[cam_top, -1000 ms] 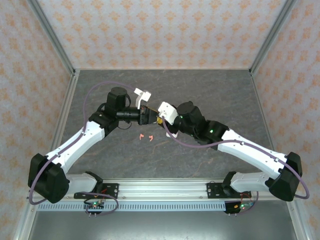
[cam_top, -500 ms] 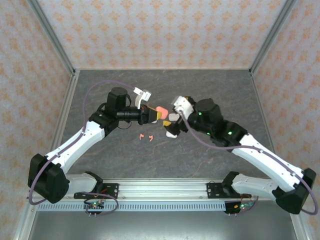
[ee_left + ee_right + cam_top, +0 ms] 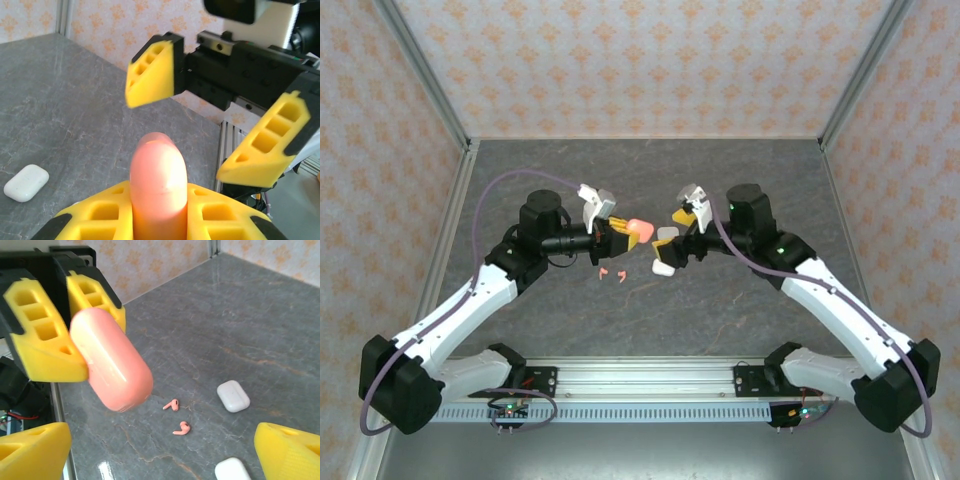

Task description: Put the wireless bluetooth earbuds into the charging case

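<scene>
My left gripper (image 3: 616, 234) is shut on a closed coral-pink charging case (image 3: 636, 230), which sticks out of its yellow fingers (image 3: 95, 220) above the table. The same case (image 3: 111, 360) shows large in the right wrist view. My right gripper (image 3: 680, 236) faces it from the right, open and apart from it, with nothing between its fingers (image 3: 150, 75). Two coral-red earbuds (image 3: 604, 272) (image 3: 620, 273) lie loose on the grey table below the case, seen again in the right wrist view as one earbud (image 3: 171, 405) and the other (image 3: 182, 428).
Two closed white cases lie on the table under the right gripper, one (image 3: 667, 235) behind the other (image 3: 662, 267); they show also in the right wrist view (image 3: 233, 396) (image 3: 232, 471). Patterned walls and metal posts bound the table (image 3: 740, 170).
The two grippers met at the coral case; the right one has opened, let go and drawn back to the right. The left one keeps the case.
</scene>
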`<action>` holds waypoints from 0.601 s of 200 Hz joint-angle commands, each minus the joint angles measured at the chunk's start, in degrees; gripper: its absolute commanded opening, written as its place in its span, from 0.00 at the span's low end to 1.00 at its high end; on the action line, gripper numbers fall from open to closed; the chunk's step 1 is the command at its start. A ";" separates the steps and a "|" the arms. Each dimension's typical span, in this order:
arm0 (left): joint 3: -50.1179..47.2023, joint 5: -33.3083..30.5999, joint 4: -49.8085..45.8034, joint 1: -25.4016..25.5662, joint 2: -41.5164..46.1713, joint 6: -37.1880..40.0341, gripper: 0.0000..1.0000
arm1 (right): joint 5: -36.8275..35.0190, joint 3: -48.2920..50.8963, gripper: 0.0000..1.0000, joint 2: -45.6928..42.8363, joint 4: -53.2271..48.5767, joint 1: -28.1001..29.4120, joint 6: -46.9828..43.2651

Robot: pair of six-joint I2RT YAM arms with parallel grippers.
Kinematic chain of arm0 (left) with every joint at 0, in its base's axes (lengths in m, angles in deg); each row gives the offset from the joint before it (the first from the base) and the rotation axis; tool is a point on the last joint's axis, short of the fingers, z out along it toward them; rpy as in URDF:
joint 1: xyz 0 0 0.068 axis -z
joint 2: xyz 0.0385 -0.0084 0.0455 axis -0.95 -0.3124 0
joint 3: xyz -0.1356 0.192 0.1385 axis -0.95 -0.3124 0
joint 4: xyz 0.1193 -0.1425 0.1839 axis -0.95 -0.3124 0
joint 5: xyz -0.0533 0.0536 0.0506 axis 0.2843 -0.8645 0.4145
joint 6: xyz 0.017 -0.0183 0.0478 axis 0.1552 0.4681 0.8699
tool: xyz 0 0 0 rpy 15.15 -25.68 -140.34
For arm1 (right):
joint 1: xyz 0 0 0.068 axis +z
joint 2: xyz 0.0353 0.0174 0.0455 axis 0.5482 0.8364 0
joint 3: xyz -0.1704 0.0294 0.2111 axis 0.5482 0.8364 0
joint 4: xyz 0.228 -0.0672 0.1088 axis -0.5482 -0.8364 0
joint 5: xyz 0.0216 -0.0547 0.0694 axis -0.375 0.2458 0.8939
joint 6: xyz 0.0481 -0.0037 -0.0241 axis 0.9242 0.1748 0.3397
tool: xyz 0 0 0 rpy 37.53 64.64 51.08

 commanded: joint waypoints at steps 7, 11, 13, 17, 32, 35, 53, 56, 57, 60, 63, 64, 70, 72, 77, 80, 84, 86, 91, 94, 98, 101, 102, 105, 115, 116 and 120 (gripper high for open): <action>0.18 1.13 1.39 0.93 0.86 3.17 0.05 | 3.00 -3.31 0.92 1.28 3.39 -0.21 1.90; 0.24 1.22 1.26 0.88 0.86 3.31 0.05 | 2.77 -3.54 0.91 1.50 3.42 -0.22 2.02; 0.23 1.30 1.19 0.88 0.86 3.36 0.05 | 2.66 -3.63 0.90 1.63 3.54 -0.21 2.09; 0.23 1.47 1.21 0.98 0.86 3.46 0.05 | 2.57 -3.84 0.89 1.84 3.53 -0.23 2.19; 0.23 1.94 1.02 1.02 0.95 3.80 0.05 | 2.04 -4.81 0.86 2.73 3.14 -0.15 2.28; 0.29 2.02 1.07 1.09 0.99 3.94 0.05 | 1.87 -5.03 0.84 2.90 3.09 -0.17 2.25; 0.14 2.12 0.46 1.12 1.14 4.55 0.05 | 1.21 -5.92 0.80 3.63 2.38 -0.32 2.07; 0.15 2.12 0.42 1.13 1.18 4.65 0.05 | 1.13 -6.10 0.80 3.74 2.32 -0.32 2.11; 0.10 2.16 0.39 1.14 1.20 4.72 0.05 | 1.07 -6.08 0.80 3.78 2.30 -0.32 2.11; 0.11 2.20 0.36 1.09 1.21 4.75 0.05 | 0.94 -6.20 0.79 3.80 2.24 -0.38 2.10; 0.06 2.25 0.36 1.20 1.29 4.83 0.05 | 0.81 -6.24 0.79 3.88 2.22 -0.38 2.11; 0.06 2.32 0.40 1.17 1.30 4.85 0.05 | 0.69 -6.33 0.79 3.89 2.17 -0.40 2.07; 0.02 2.32 0.35 1.15 1.40 4.87 0.05 | 0.39 -6.52 0.79 4.00 1.93 -0.49 1.94; -0.02 2.37 0.42 1.14 1.44 4.87 0.04 | 0.28 -6.58 0.79 4.04 1.89 -0.52 1.94; -0.11 2.38 0.43 1.17 1.54 4.88 0.04 | -0.13 -6.78 0.78 4.18 1.70 -0.60 1.87; -0.12 2.38 0.45 1.15 1.63 4.95 0.04 | -0.34 -6.97 0.78 4.28 1.47 -0.67 1.76; -0.20 2.39 0.51 1.15 1.72 5.01 0.04 | -0.58 -7.11 0.77 4.32 1.21 -0.77 1.68; -0.25 2.43 0.57 1.15 1.74 4.97 0.04 | -0.64 -7.25 0.77 4.38 1.06 -0.79 1.61; -0.30 2.39 0.66 1.15 1.94 4.96 0.04 | -1.02 -7.43 0.77 4.45 0.73 -0.86 1.43; -0.38 2.38 0.73 1.20 1.99 4.96 0.04 | -1.31 -7.54 0.77 4.52 0.67 -0.92 1.41; -0.39 2.45 0.85 1.15 2.08 4.96 0.04 | -1.72 -7.65 0.77 4.52 0.53 -0.99 1.39; -0.46 2.47 0.86 1.14 2.16 4.94 0.04 | -2.00 -7.77 0.77 4.62 0.45 -1.01 1.33; -0.47 2.47 0.92 1.14 2.17 4.99 0.04 | -2.04 -7.80 0.77 4.61 0.45 -1.02 1.32; -0.52 2.47 1.04 1.14 2.22 5.03 0.04 | -2.25 -7.90 0.77 4.71 0.31 -1.07 1.26; -0.63 2.40 1.19 1.15 2.44 4.83 0.04 | -2.67 -8.17 0.76 4.78 0.06 -1.05 1.15; -0.64 2.39 1.21 1.19 2.49 4.81 0.04 | -2.68 -8.22 0.76 4.78 0.08 -1.04 1.10; -0.65 2.40 1.26 1.22 2.53 4.82 0.04 | -2.78 -8.26 0.76 4.80 -0.06 -1.05 1.06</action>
